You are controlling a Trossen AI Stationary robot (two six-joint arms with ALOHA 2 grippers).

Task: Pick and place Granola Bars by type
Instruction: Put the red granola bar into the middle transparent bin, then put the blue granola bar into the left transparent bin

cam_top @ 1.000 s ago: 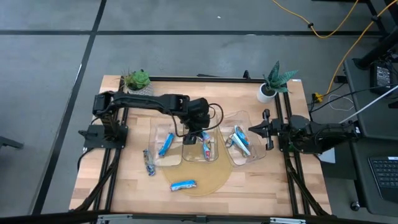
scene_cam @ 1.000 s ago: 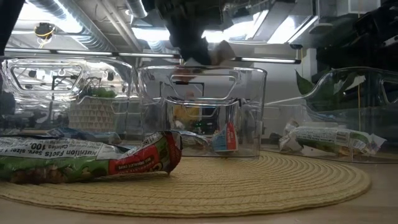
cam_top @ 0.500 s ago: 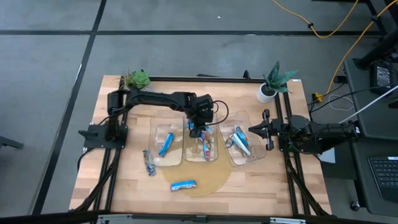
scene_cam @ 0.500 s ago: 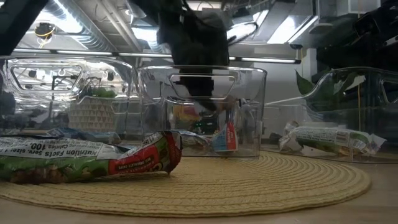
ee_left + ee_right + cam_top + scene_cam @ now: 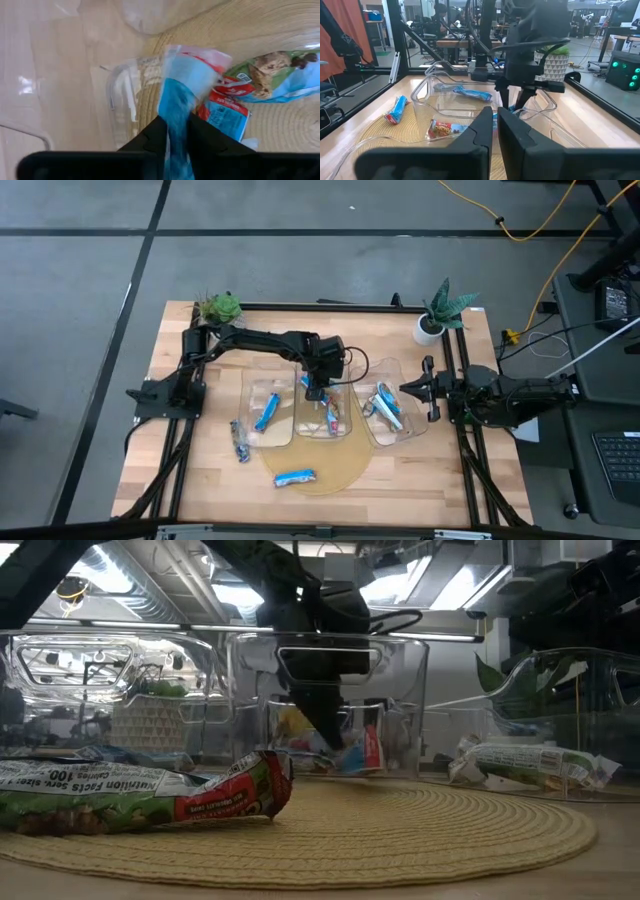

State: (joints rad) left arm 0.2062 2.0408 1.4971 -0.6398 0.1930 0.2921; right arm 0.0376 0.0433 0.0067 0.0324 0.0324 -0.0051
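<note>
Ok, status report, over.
Left gripper down in middle bin, a blue bar between its fingers. Right gripper parked, shut, by the right bin. Nothing blocking.

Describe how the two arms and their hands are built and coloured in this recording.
Both arms are black or near-black throughout, built of slim tubular links with chunkier joint housings. The left arm has a thin black cable looping beside its wrist. Each ends in a hand with two flat, dark fingers: left hand, right hand. The right arm has a bulkier body with cables trailing off behind it. No markings are legible.
</note>
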